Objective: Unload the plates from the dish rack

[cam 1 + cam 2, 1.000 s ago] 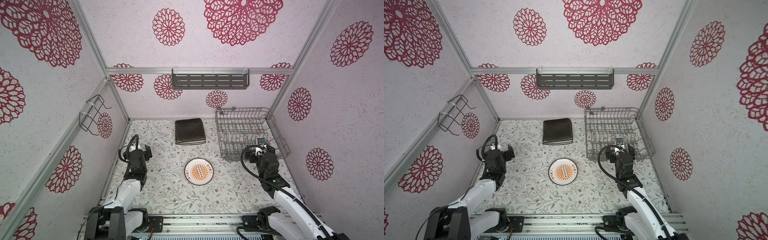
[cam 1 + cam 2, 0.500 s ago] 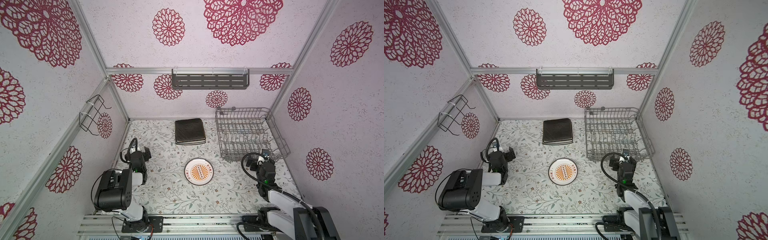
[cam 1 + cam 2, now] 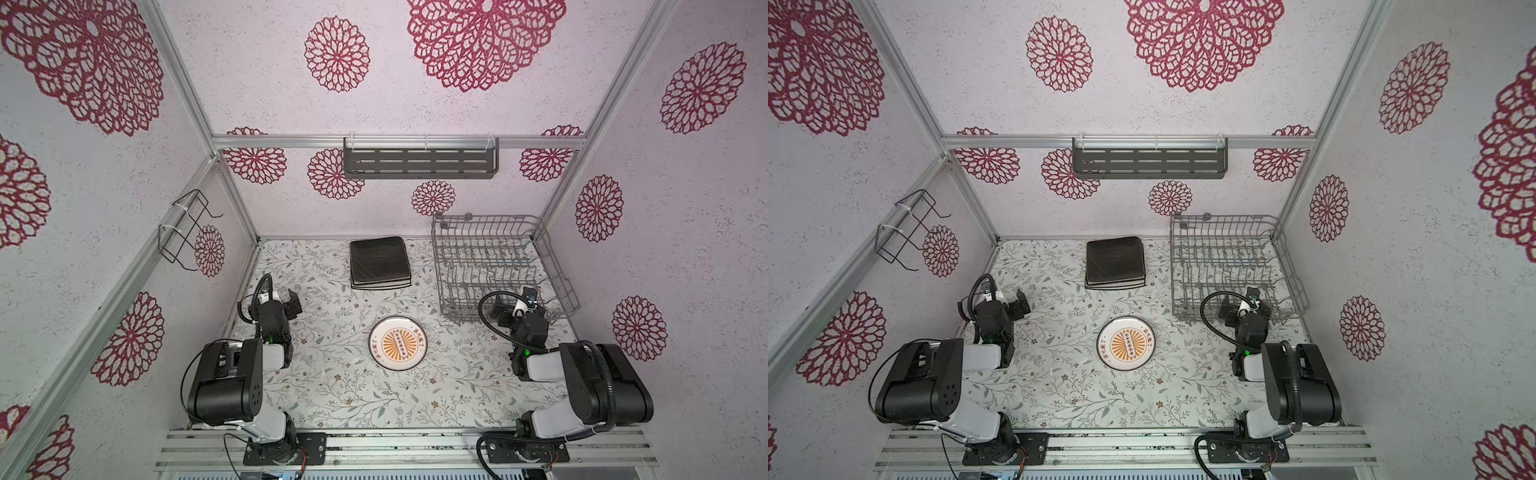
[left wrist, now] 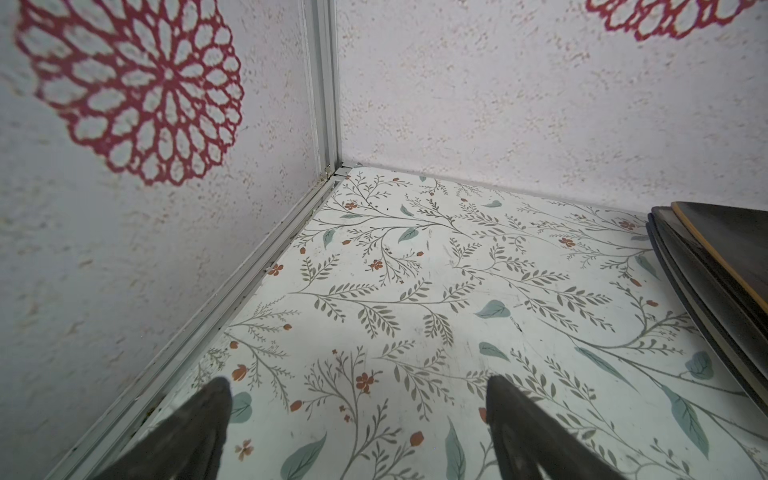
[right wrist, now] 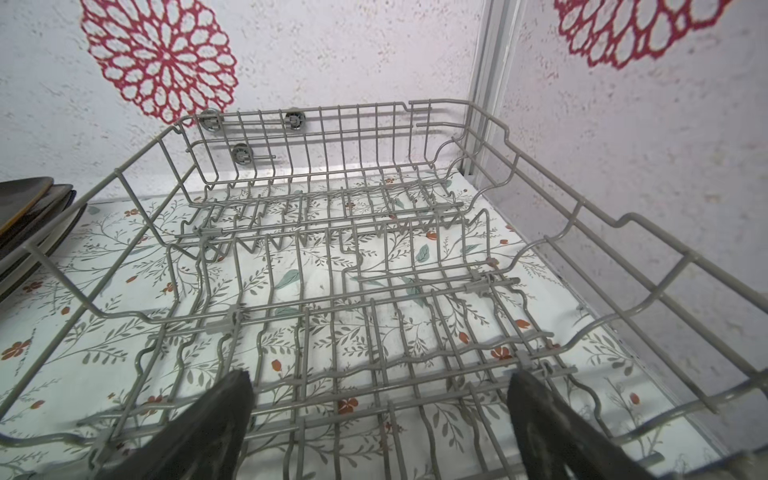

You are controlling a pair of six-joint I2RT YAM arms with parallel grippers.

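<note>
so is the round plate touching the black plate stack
Apart. Both top views show bare floral table between the round plate and the black plate stack.

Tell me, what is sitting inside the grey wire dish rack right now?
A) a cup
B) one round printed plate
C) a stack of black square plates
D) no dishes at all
D: the dish rack shows only bare tines, while the black-topped plate stack and the round printed plate lie outside it on the table.
</note>
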